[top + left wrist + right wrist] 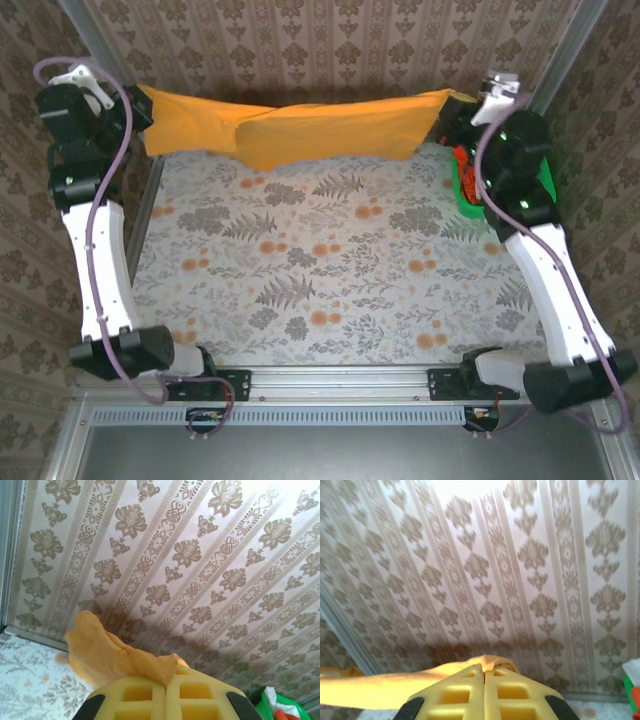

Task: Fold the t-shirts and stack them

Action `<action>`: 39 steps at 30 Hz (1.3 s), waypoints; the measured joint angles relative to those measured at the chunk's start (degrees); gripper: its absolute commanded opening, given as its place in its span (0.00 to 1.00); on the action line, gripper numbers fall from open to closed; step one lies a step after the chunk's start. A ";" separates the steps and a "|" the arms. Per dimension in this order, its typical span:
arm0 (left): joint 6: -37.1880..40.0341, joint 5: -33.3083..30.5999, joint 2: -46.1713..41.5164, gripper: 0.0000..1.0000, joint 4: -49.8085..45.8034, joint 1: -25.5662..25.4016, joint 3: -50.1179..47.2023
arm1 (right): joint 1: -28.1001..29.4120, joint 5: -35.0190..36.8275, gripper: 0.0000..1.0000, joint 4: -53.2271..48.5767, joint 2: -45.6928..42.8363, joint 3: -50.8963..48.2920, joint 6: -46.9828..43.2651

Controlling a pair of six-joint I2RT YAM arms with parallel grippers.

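Note:
A large mustard-orange t-shirt (300,130) hangs stretched across the far side of the table, held up between both arms. My left gripper (140,108) is shut on its left end; in the left wrist view the yellow fingers (135,692) pinch a bunched fold of the orange cloth (107,652). My right gripper (462,105) is shut on the right end; in the right wrist view cloth (380,685) runs off to the left from the closed fingers (465,692). More t-shirts, red-orange (465,170) and white (270,697), lie in the basket.
A green plastic basket (545,185) stands at the far right, partly behind the right arm. The floral tablecloth (330,270) covers the table below the hanging shirt. Patterned walls (320,45) close in the back and sides.

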 measured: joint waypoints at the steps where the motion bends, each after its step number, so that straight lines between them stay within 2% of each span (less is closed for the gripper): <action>1: 0.13 0.00 -1.70 0.00 -0.11 0.22 -1.22 | 0.02 -0.02 0.00 -0.37 -2.14 -0.35 -0.02; 8: 1.60 -0.04 -11.08 0.00 -1.64 0.63 -4.20 | 0.02 0.00 0.00 -4.24 -12.22 -0.46 -0.59; 16: 2.75 -0.57 -11.82 0.00 -1.77 0.63 -3.98 | 0.02 0.04 0.00 -8.72 -10.69 0.87 -2.19; 22: 3.52 -0.87 -6.86 0.00 -1.62 0.63 -2.89 | 0.02 0.00 0.00 -9.81 -5.25 2.43 -2.21; 29: 3.82 -0.87 2.82 0.00 -1.64 0.63 -0.13 | 0.39 -0.28 0.00 -9.77 3.15 5.14 -2.16; 39: 3.85 -0.28 14.12 0.00 -2.64 0.63 17.55 | 0.50 -0.39 0.00 -10.34 12.04 17.42 -2.23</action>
